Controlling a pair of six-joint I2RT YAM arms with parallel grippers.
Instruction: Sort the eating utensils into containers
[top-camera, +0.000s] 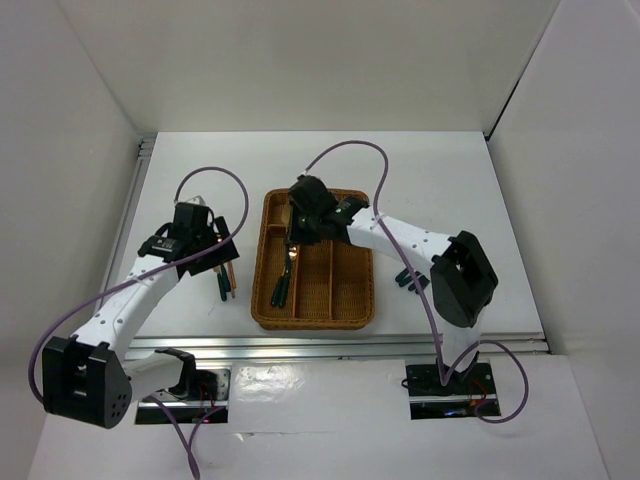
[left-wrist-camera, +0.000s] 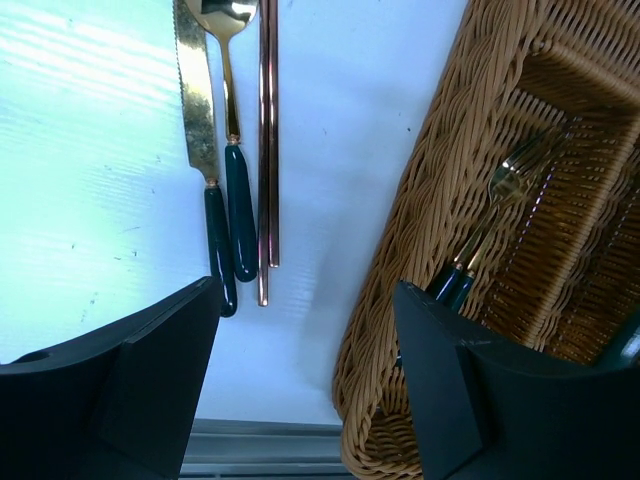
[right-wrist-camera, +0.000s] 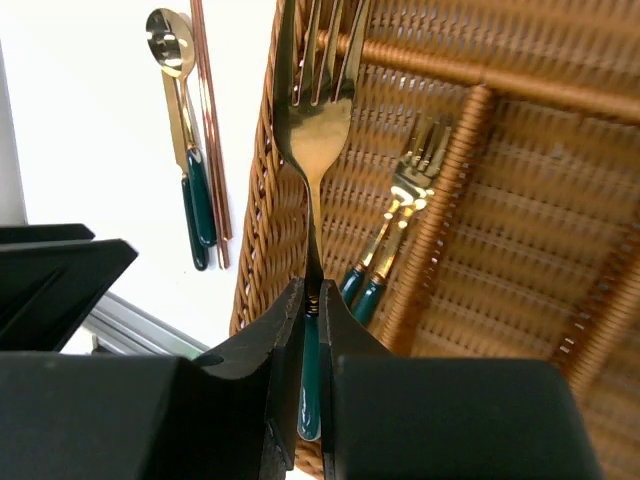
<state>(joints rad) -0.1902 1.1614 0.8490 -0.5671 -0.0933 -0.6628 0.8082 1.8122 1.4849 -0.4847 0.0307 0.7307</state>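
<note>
My right gripper (right-wrist-camera: 312, 330) is shut on the teal handle of a gold fork (right-wrist-camera: 315, 120), tines pointing away. It hangs over the left side of the woven wicker tray (right-wrist-camera: 520, 200). Two more forks (right-wrist-camera: 400, 230) lie in a long slot below. In the top view this gripper (top-camera: 300, 232) hovers above the tray's (top-camera: 312, 322) far left part. My left gripper (left-wrist-camera: 305, 380) is open and empty, low over the table beside the tray's left wall (left-wrist-camera: 420, 200). Ahead of it a gold knife (left-wrist-camera: 195, 100), a spoon (left-wrist-camera: 235, 150) and a pair of chopsticks (left-wrist-camera: 268, 140) lie side by side.
A few teal-handled utensils (top-camera: 408, 278) lie on the table right of the tray, near the right arm. A metal rail (left-wrist-camera: 270, 440) runs along the table's near edge just behind the left gripper. White walls enclose the table on three sides.
</note>
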